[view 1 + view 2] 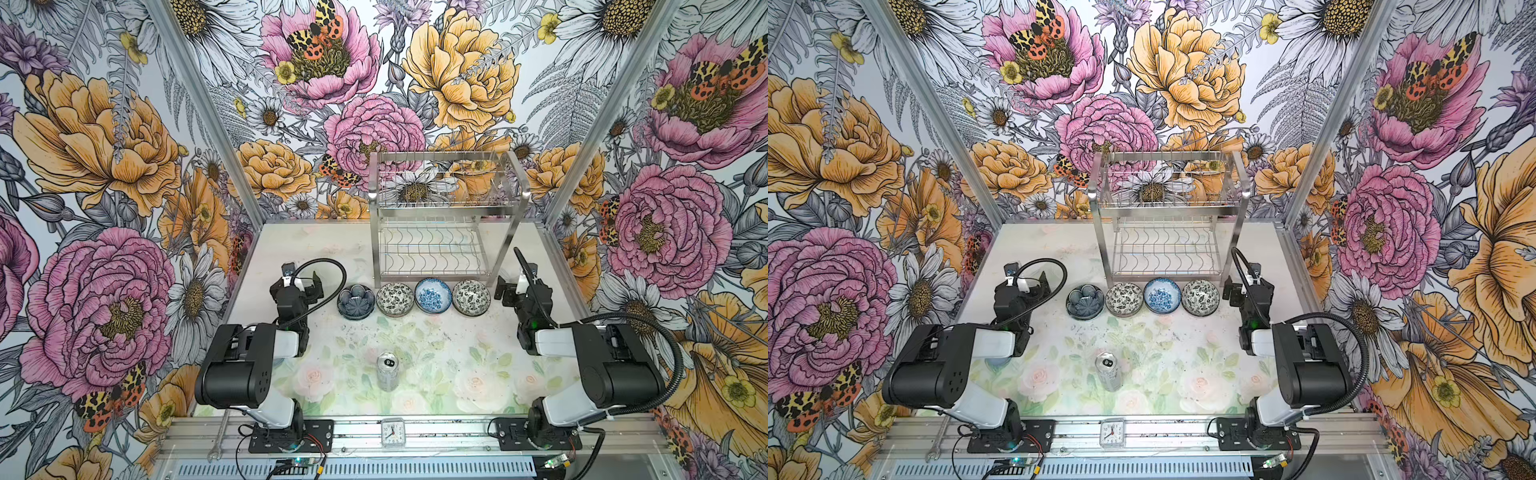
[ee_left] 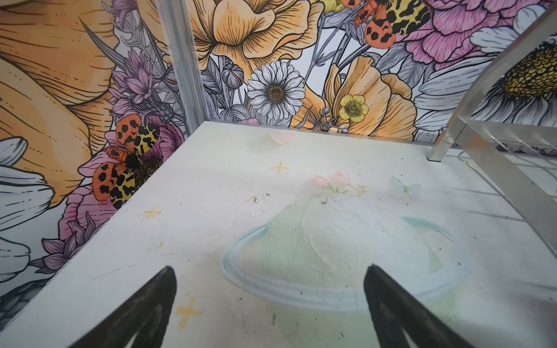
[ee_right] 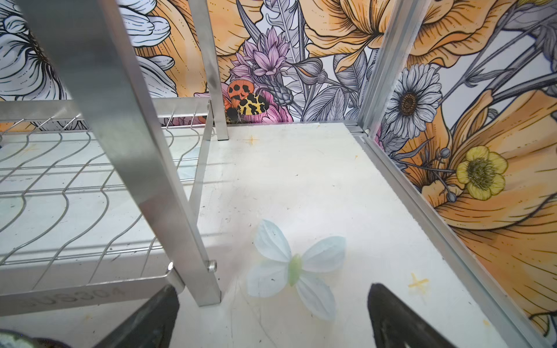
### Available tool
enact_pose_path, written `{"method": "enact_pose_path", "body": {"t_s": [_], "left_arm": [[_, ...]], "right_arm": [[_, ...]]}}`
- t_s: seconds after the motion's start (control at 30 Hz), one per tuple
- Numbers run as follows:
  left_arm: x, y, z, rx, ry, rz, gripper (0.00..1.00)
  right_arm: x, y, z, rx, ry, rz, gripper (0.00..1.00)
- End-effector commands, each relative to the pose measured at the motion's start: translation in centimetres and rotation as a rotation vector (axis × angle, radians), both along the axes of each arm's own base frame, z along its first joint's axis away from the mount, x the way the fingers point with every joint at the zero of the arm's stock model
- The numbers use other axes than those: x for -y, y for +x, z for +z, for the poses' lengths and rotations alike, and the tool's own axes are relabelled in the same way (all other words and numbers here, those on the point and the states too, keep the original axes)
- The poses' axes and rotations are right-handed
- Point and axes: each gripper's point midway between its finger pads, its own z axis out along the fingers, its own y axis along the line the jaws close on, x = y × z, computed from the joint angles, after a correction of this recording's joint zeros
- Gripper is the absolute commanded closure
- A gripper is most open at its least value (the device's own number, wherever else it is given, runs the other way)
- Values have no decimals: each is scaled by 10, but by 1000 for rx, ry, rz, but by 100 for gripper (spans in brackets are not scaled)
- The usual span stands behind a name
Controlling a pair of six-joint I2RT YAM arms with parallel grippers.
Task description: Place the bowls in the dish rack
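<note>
Several small patterned bowls sit in a row on the table in both top views: a grey-blue flower-shaped bowl (image 1: 356, 303) (image 1: 1085, 301), a black-and-white bowl (image 1: 395, 299), a blue bowl (image 1: 432, 294) and another black-and-white bowl (image 1: 471, 296). Just behind them stands the steel dish rack (image 1: 449, 203) (image 1: 1167, 212), with both tiers bare. My left gripper (image 1: 302, 277) (image 2: 269, 268) hangs open left of the row, over bare table. My right gripper (image 1: 513, 282) (image 3: 271, 286) is open right of the row, beside the rack's front leg (image 3: 135, 150). Neither gripper holds anything.
A silver drink can (image 1: 387, 370) stands upright in the middle of the table, nearer the front. A small clock (image 1: 392, 432) and a wrench (image 1: 218, 436) lie on the front rail. Floral walls close in the left, right and back sides.
</note>
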Motion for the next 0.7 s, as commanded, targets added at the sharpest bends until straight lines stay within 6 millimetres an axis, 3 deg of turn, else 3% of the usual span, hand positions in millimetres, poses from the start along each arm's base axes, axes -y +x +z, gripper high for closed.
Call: {"method": "enact_pose_path", "body": {"t_s": [0.0,0.67], "left_arm": [[6,1,4,22,-11,-30,1],[5,2,3,15,-24,-42,1]], "right_arm": [[0,4,6,22,4,6,0],[0,6,5,12,7,10,0]]}}
